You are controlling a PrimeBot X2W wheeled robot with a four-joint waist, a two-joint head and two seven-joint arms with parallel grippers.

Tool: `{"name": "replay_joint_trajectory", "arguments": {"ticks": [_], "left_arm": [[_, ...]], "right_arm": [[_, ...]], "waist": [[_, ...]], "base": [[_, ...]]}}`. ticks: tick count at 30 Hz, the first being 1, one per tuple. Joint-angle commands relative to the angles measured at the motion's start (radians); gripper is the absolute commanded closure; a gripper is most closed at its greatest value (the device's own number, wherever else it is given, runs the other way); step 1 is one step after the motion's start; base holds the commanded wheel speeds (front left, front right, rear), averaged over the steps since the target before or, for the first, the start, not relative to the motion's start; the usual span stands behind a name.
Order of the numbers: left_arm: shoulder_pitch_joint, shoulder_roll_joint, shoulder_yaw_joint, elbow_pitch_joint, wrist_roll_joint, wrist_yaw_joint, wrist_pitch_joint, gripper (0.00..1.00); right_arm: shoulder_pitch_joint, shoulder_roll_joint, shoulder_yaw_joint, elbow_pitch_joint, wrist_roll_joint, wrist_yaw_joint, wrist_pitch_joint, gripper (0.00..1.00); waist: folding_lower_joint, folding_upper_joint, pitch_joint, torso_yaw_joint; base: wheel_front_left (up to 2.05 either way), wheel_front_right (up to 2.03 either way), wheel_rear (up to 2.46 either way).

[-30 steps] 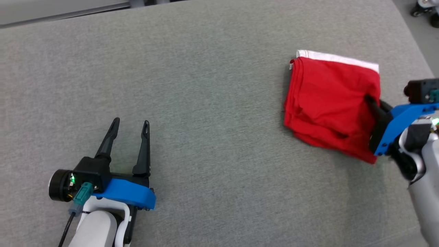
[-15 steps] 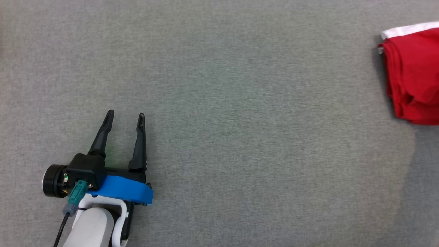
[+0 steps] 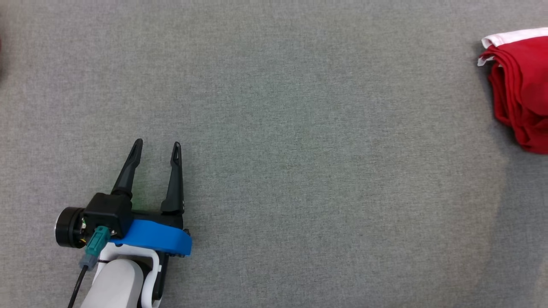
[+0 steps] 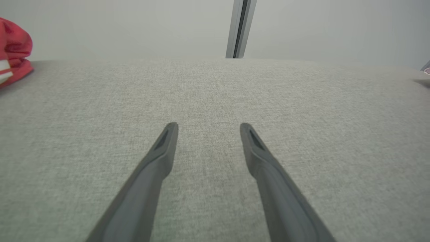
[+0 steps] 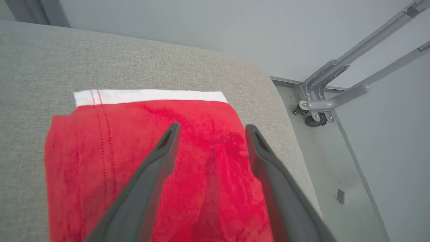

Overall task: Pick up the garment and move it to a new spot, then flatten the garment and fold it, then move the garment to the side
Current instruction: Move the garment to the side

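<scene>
Right gripper (image 5: 212,129) spread, empty, over folded garment (image 5: 100,161); lift straight or you snag it. Left gripper (image 3: 156,145) spread, idle.

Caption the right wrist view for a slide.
Open right gripper over the folded red garment at a corner of the grey surface.

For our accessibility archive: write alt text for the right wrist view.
A folded red garment with a white band along its far edge lies on a grey cushioned surface, near the corner. The right gripper holds its two dark fingers apart over it, gripping nothing. Beyond the edge stands a grey metal frame on a small wheel.
</scene>
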Motion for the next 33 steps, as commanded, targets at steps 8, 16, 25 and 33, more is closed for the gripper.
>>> {"name": "replay_joint_trajectory", "arguments": {"ticks": [8,16,25,33], "left_arm": [[-0.031,-0.001,0.013,0.029,-0.019,0.009,-0.027,0.0],[-0.011,-0.015,0.06,0.095,-0.061,0.029,-0.054,0.0],[0.096,-0.052,0.069,0.196,-0.11,0.023,-0.081,0.0],[0.166,-0.087,0.046,0.246,-0.112,0.006,-0.091,0.0]], "right_arm": [[-0.002,0.096,0.023,-0.062,0.007,0.0,-0.139,0.0],[0.098,0.209,0.083,-0.114,0.004,0.0,-0.294,0.0],[0.351,0.394,0.092,-0.197,-0.082,0.0,-0.447,0.0],[0.585,0.438,0.153,-0.29,-0.058,0.0,-0.487,0.0]], "waist": [[-0.0001,0.0,-0.081,-0.014],[-0.0001,0.0,-0.213,0.009],[-0.0001,0.0,-0.35,0.056],[-0.0001,0.0,-0.403,0.091]], "base": [[0.0,0.0,0.0],[0.0,0.0,0.0],[0.0,0.0,0.0],[0.0,0.0,0.0]]}}
